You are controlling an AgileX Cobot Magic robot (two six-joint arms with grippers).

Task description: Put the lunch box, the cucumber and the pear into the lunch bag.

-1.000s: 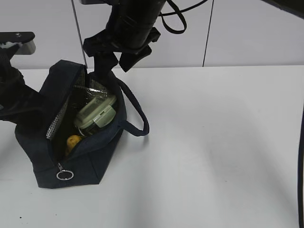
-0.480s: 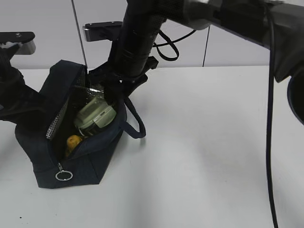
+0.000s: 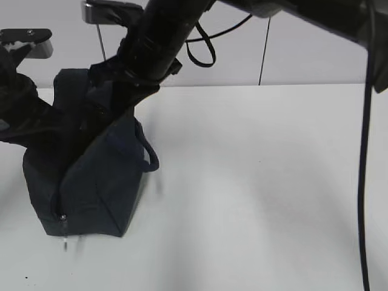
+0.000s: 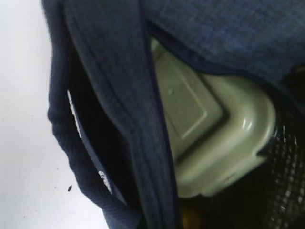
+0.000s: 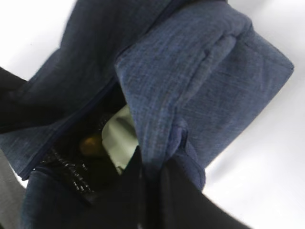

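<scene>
The lunch bag (image 3: pixel 85 182) stands on the white desk (image 3: pixel 260 182), its mouth pulled nearly together in the exterior view. The right gripper (image 5: pixel 151 181) has its jaws clamped on a fold of the bag's navy rim, the cloth bunched just above them. To the left of those jaws, inside the opening, a pale patch of the lunch box (image 5: pixel 119 136) shows beside an orange-yellow bit of the pear (image 5: pixel 89 144). The left gripper (image 3: pixel 45 127) sits at the bag's far-left side; its jaws are together, pinched at the fabric there as far as the dark shapes allow. The left wrist view shows the sage lid of the box just behind the bag's edge. The cucumber cannot be made out.
</scene>
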